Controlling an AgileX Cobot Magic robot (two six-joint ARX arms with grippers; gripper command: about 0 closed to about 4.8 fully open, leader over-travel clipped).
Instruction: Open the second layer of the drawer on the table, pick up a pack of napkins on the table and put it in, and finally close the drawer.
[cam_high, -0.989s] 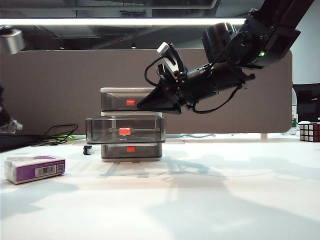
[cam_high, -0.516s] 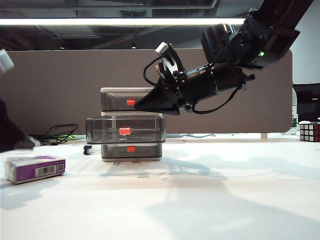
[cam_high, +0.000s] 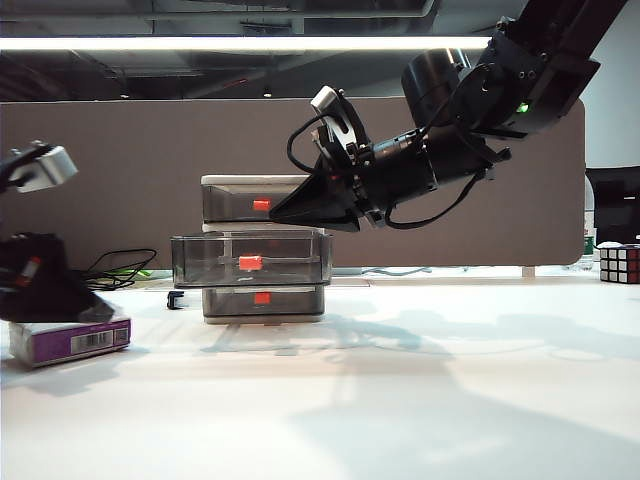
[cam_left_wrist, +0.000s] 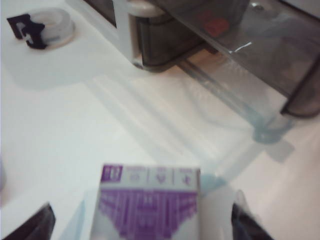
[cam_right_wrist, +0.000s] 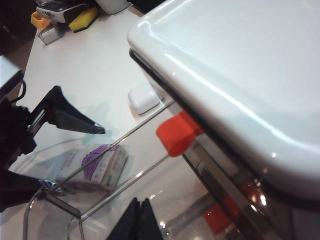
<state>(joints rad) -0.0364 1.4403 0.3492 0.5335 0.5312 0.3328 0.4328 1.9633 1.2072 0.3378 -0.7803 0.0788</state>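
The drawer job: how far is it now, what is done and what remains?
Done: the second layer of the drawer stands pulled out. In hand: the left gripper, jaws wide, sits over the pack of napkins on the table, not gripping yet. The right gripper, jaws together, hangs above the open drawer. Left: lift the pack in, then close.

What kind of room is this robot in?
Probably an office or lab. A grey partition screen stands behind the white table, long ceiling lights run overhead, and a Rubik's cube sits at the far right.
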